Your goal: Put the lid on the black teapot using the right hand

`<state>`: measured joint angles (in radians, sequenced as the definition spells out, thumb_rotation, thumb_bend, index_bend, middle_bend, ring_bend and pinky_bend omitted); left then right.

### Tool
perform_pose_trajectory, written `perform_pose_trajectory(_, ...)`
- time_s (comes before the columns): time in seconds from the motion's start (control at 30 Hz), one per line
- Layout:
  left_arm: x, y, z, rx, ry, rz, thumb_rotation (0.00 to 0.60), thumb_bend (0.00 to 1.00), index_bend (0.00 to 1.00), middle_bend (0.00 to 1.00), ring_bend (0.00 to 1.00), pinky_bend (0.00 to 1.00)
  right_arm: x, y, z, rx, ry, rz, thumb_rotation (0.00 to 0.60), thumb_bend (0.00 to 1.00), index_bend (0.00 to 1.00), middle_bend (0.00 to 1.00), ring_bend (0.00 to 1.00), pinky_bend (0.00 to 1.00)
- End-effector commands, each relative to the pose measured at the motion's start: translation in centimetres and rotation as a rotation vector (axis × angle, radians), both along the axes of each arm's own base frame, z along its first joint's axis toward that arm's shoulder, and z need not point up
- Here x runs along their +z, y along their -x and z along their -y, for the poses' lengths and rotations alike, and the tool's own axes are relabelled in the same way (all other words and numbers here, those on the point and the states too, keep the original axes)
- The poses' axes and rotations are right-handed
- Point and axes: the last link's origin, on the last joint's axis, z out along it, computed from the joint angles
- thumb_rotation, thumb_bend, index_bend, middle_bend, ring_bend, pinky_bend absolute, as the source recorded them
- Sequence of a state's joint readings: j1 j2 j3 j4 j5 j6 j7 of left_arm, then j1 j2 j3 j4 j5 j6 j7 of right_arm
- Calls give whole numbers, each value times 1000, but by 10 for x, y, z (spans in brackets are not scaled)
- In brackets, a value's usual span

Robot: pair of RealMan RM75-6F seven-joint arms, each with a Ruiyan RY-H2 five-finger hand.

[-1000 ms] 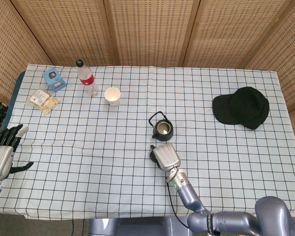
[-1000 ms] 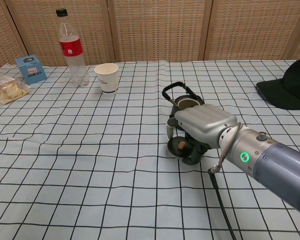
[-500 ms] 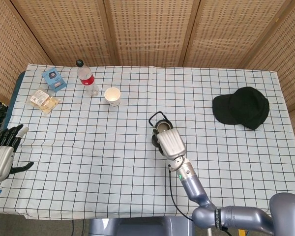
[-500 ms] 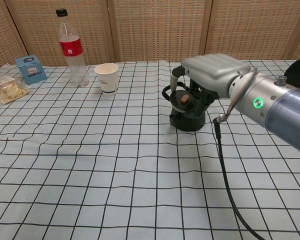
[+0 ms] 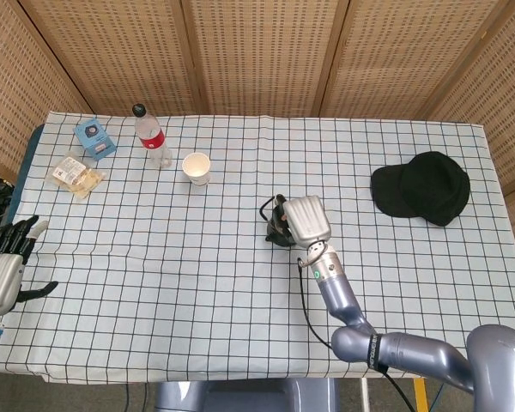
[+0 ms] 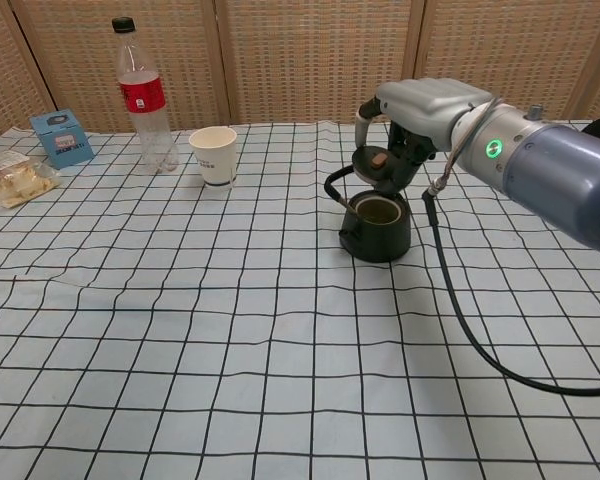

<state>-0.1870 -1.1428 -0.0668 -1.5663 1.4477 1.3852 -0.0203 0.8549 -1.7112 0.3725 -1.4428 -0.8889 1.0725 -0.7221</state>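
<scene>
The black teapot [image 6: 374, 229] stands open-topped near the table's middle, its wire handle tipped to the left. In the head view my right hand [image 5: 306, 220] covers most of the teapot [image 5: 277, 233]. In the chest view my right hand [image 6: 417, 112] hovers just above and behind the pot, gripping the black lid [image 6: 377, 163] with its brown knob, tilted over the pot's opening. The lid is clear of the rim. My left hand [image 5: 4, 267] hovers open at the table's left edge, holding nothing.
A white paper cup [image 6: 213, 155], a plastic bottle [image 6: 144, 97], a blue box [image 6: 61, 137] and a snack bag [image 6: 14, 180] sit at the back left. A black cap [image 5: 421, 187] lies at the right. A cable [image 6: 460, 310] trails from my right arm over the checked cloth.
My right hand lifted the lid off the cloth in front of the teapot and carried it up and back over the pot. The left hand stayed still.
</scene>
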Motion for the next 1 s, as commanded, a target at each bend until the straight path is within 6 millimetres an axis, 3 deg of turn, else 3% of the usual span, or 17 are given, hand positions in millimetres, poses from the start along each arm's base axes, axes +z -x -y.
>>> perform_pose_trajectory(0.03, 0, 0, 0, -1, 2, -1, 600, 0, 0, 0, 0, 0, -8, 3, 6, -14, -18, -1, 600, 485, 567, 1000, 973, 656)
perform_pose_trajectory(0.33, -1, 1, -2, 9, 6, -4, 600, 0, 0, 0, 0, 0, -22, 15, 11, -36, -37, -23, 600, 486, 566, 1000, 973, 656)
perform_pose_trajectory(1.0, -1, 2, -2, 17, 17, -3, 600, 0, 0, 0, 0, 0, -33, 20, 13, -35, -41, -41, 600, 485, 562, 1000, 972, 656)
